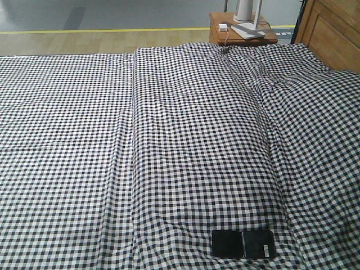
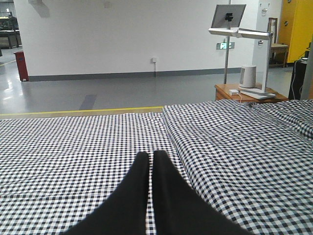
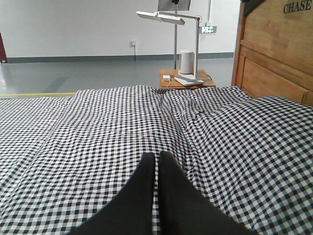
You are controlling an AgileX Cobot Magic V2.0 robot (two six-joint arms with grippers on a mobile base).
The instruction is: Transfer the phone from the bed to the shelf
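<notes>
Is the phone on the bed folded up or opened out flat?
Opened out flat. The phone lies spread on the bed, both black halves side by side with the crease between them.

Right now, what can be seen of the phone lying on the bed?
The phone is a flat, glossy black rectangle with a seam across its middle that splits it into two near-square halves. It has a thin pale rim and a small light sticker on its right half. It lies flat, long side across the front view, near that view's bottom edge and right of centre, on the black-and-white checked bed beside a fold. Only the bed touches it. Neither wrist view shows it.
</notes>
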